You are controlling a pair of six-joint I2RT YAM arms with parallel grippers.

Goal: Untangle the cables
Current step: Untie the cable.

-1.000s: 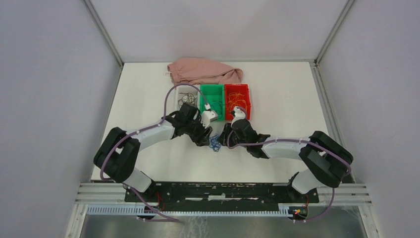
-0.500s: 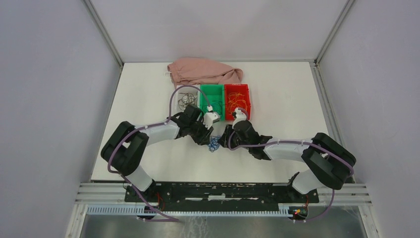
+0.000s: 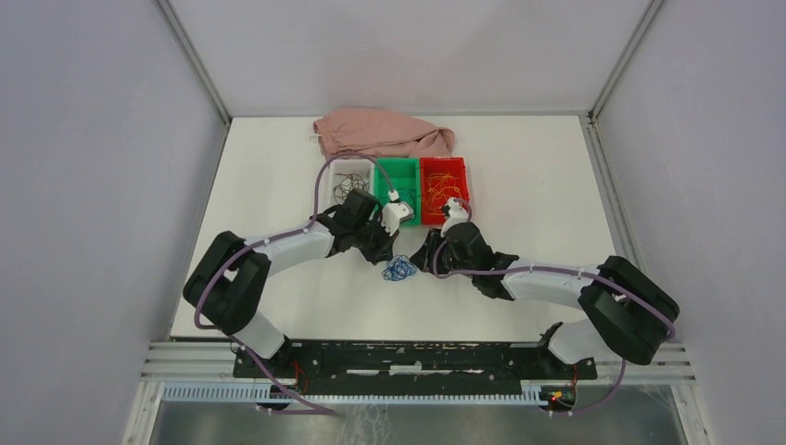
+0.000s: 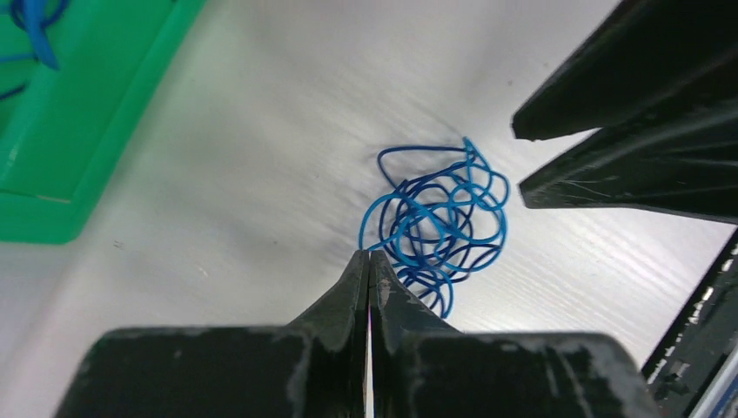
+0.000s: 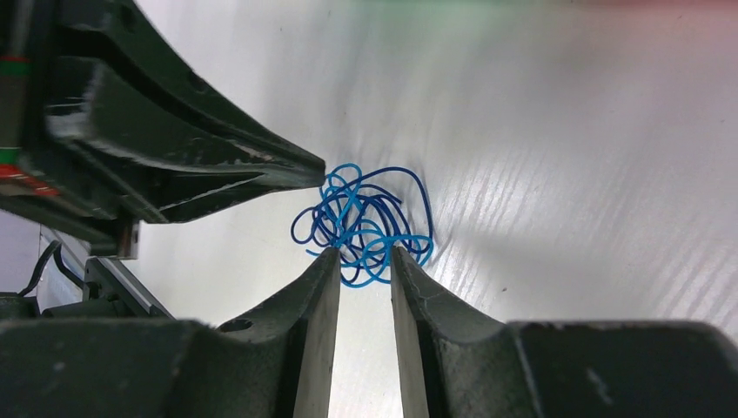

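Small loose tangle of thin curly blue wires (image 4: 435, 222), light and dark strands looped together, lying on the white bench (image 4: 261, 174) between both grippers. Pressed closed, left gripper (image 4: 367, 257) with tips at the tangle's near edge. Narrowly parted, right gripper (image 5: 364, 257) with loops at the mouth of its gap.

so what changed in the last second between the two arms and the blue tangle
The left pincer shifted slightly toward the far side, the right pincer stayed by the blue tangle. The tangle, half hidden between them before, now lies exposed on the table, in about the same spot. The green bin, red bin and pink cloth stayed put.
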